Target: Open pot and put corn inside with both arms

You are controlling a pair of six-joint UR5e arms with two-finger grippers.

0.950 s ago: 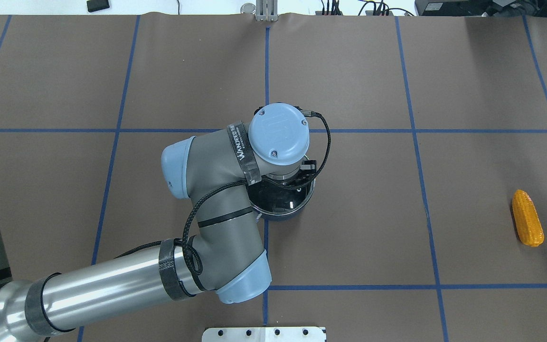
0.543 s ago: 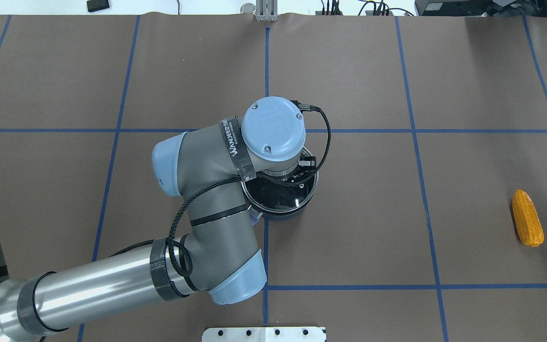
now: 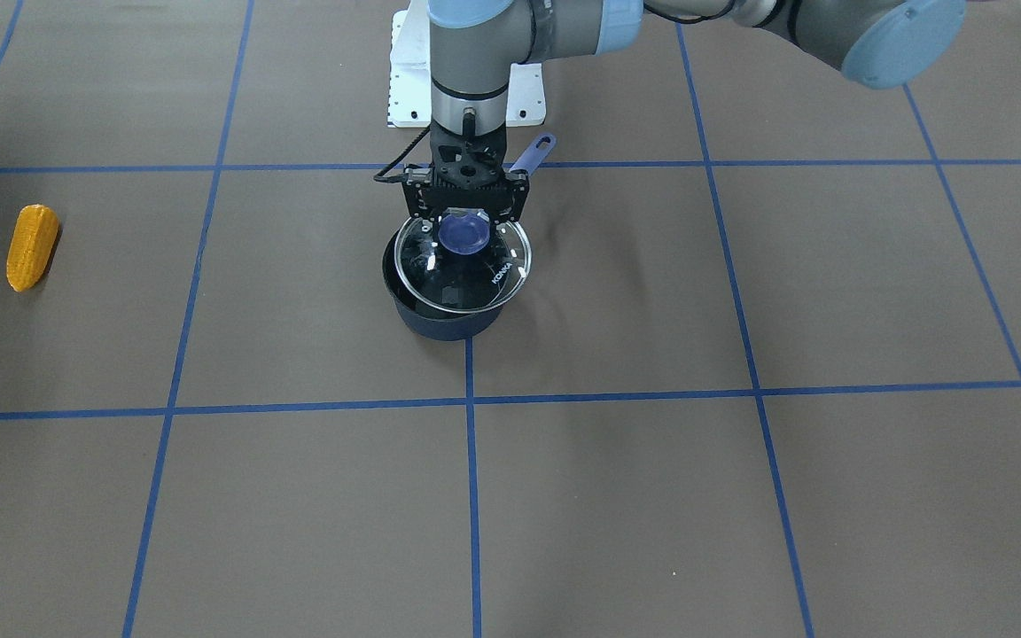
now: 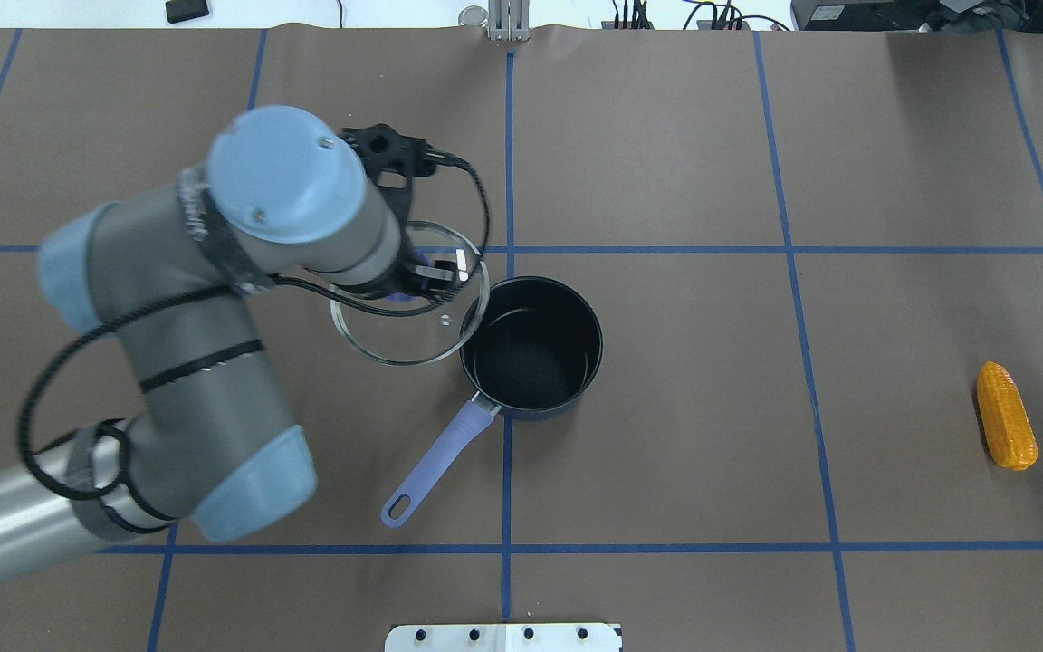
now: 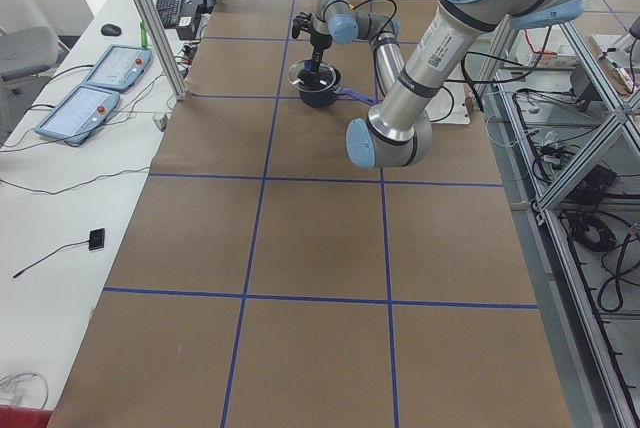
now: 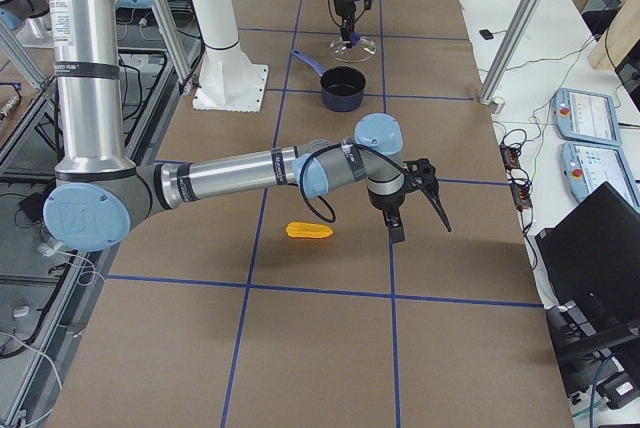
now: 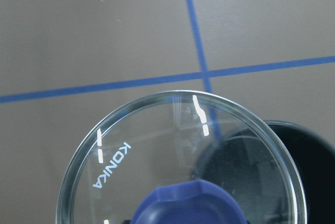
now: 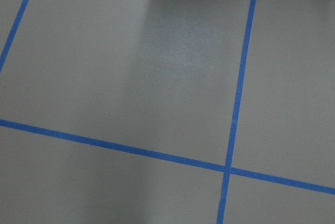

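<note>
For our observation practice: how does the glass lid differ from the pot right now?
The lid is clear glass; the pot is dark and opaque. The lid hangs in the left gripper, held by its blue knob; the pot stands open on the table. Both are round and similar in width.

The left end effector (image 3: 466, 220) points straight down, clamped on the knob of the lid (image 3: 464, 273). The right end effector (image 6: 420, 220) hangs low on an outstretched arm, its grip fully open.
</note>
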